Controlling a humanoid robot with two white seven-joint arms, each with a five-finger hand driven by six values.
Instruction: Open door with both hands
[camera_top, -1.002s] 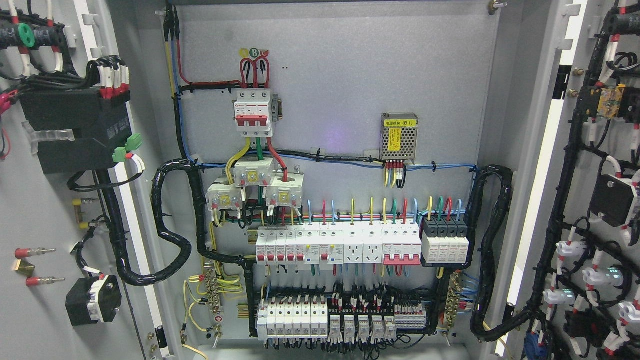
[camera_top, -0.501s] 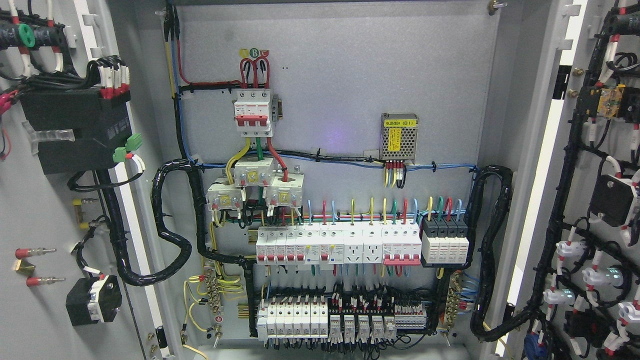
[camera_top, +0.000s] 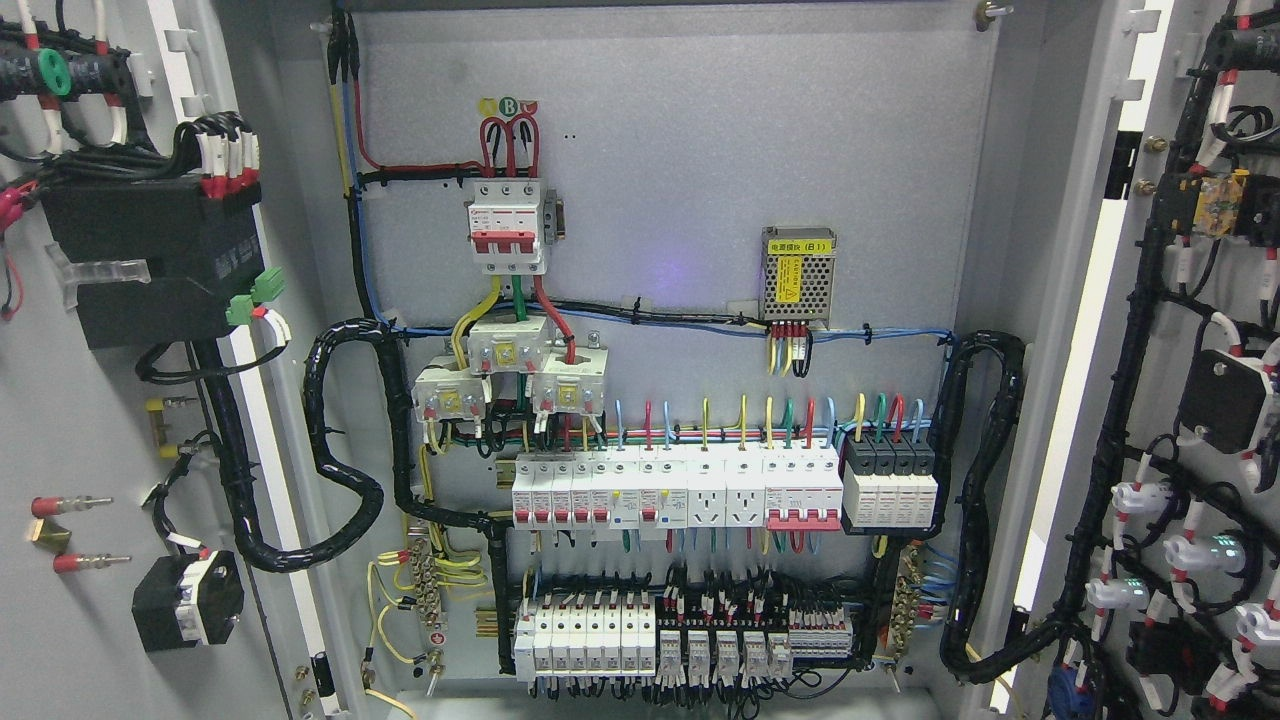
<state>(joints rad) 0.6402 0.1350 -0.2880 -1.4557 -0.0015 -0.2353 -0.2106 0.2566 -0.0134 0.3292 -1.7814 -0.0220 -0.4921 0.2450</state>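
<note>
Grey cabinet interior (camera_top: 680, 200) fills view. Left door (camera_top: 90, 420) and right door (camera_top: 1200, 400) both swung wide. Our 2 hands out of view, state unknown. We judge doors open; retreat clear of wiring.

The back panel (camera_top: 700, 150) is matt grey painted metal with a fine grain. The breakers (camera_top: 675, 495) look like smooth, slightly glossy white plastic, the cable conduit (camera_top: 345, 480) ribbed black plastic, and the power supply (camera_top: 798, 275) perforated bare metal.

Grey back panel (camera_top: 700, 150) carries breakers (camera_top: 640, 490) and wiring.
</note>
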